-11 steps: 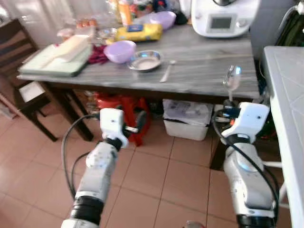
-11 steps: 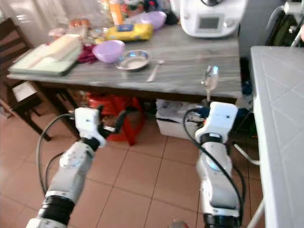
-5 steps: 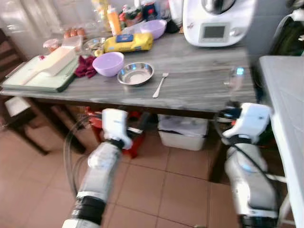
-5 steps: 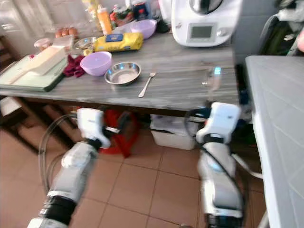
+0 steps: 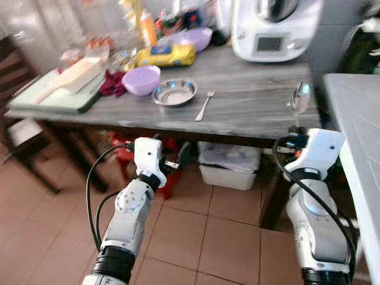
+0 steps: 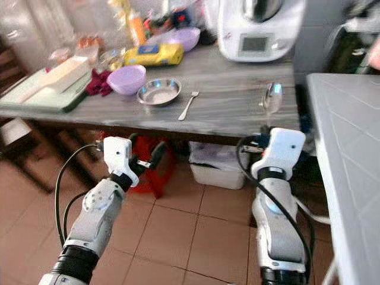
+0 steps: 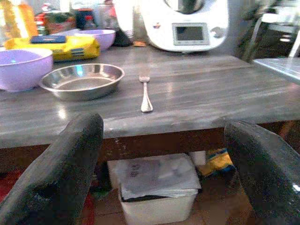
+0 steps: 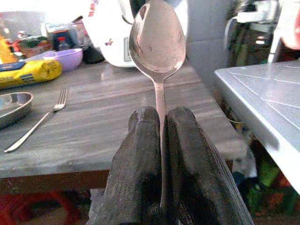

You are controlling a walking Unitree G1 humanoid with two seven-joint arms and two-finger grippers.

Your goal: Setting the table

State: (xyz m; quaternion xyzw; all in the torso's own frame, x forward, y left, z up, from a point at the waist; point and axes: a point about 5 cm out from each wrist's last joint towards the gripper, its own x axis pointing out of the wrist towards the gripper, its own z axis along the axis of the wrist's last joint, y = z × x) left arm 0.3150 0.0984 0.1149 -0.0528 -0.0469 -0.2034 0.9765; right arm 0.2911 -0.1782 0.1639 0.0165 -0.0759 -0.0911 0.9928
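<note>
The robot stands in front of the grey table (image 5: pixel 255 107) and is bringing a spoon to it. The right gripper (image 8: pixel 161 126) has its two black fingers pressed tight together on the handle of the spoon (image 8: pixel 157 40). The spoon lies about level, with its bowl pointing forward, above the near edge of the table on the robot's right side.

On the table a fork (image 5: pixel 204 105) lies just beside a metal dish (image 5: pixel 174 92). A purple bowl (image 5: pixel 141 79) sits on the other side of the dish. The white kitchen machine (image 5: pixel 273 27) stands at the back.

The left gripper (image 7: pixel 164 168) is wide open and holds nothing. It waits low, in front of the table edge.

So the step in hand is carrying the spoon to its place. Next, the right arm probably has to reach forward over the table, keep the spoon level, and lay it down near the fork and the dish. The eye views are a bit blurry, so the exact spot is hard to pick.

Compared with half a second ago, the whole picture has slid a little, so the camera has moved. The spoon is held about level as before, and the left gripper is open as before.
</note>
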